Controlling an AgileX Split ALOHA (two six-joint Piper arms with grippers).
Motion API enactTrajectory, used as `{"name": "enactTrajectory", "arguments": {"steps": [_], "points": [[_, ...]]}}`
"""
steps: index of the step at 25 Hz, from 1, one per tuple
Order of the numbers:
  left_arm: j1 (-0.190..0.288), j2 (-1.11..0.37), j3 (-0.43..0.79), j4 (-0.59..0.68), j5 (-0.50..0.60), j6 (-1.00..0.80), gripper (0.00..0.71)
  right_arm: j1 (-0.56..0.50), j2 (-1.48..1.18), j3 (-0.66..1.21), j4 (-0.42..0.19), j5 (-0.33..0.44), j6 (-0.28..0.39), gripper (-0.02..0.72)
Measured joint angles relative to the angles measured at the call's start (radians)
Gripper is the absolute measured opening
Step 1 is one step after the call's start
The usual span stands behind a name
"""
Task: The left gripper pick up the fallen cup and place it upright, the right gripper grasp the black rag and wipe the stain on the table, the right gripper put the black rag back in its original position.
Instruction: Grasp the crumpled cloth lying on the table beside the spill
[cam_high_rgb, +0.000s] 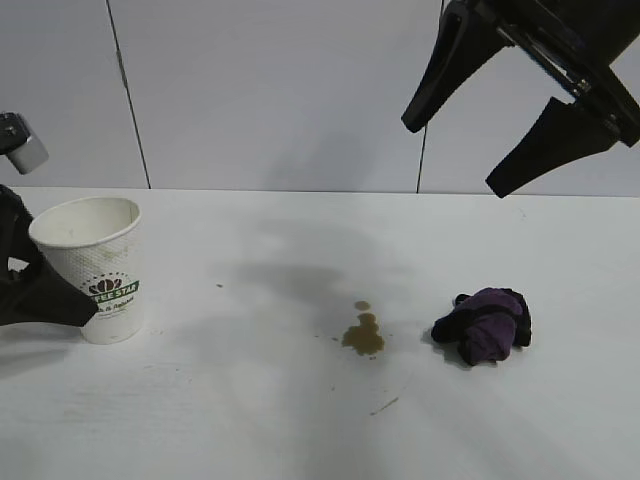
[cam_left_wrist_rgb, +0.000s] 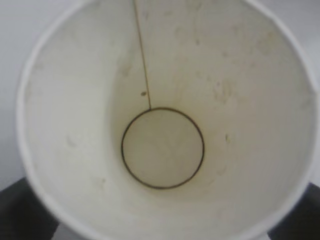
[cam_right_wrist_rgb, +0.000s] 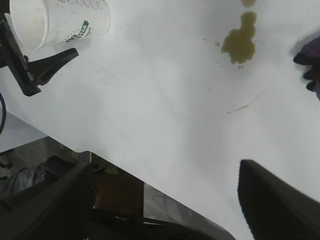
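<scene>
With the white paper cup (cam_high_rgb: 98, 268) already set upright at the table's left between the wide-spread, empty left gripper (cam_high_rgb: 30, 290), those black fingers should be drawn straight away sideways so it is not tipped.

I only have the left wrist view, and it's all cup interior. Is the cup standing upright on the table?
Observer: Yes, the cup stands upright on the table, with the left tool open around it.
Operator: Has the stain been wiped?
Observer: No, the stain is unwiped. The black rag lies beside it, not touching it.
Operator: Where is the right tool?
Observer: The right tool hangs open, high above the rag.
</scene>
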Motion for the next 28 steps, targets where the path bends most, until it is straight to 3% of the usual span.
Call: {"name": "enactTrajectory", "arguments": {"steps": [6,12,17,22,28], "points": [[0.017,-0.149,0.001,0.303,-0.125,-0.434,0.694,0.0,0.0,0.0,0.0,0.0,0.0,0.547],[0.125,-0.381,0.006,0.503,-0.183,-0.785,0.694,0.0,0.0,0.0,0.0,0.0,0.0,0.547],[0.201,-0.597,0.011,0.49,-0.265,-0.864,0.694,0.0,0.0,0.0,0.001,0.0,0.0,0.547],[0.203,-0.81,0.012,0.477,-0.339,-0.871,0.694,0.0,0.0,0.0,0.001,0.0,0.0,0.547],[0.203,-1.084,0.013,0.429,-0.341,-0.873,0.694,0.0,0.0,0.0,0.001,0.0,-0.002,0.547]]}}
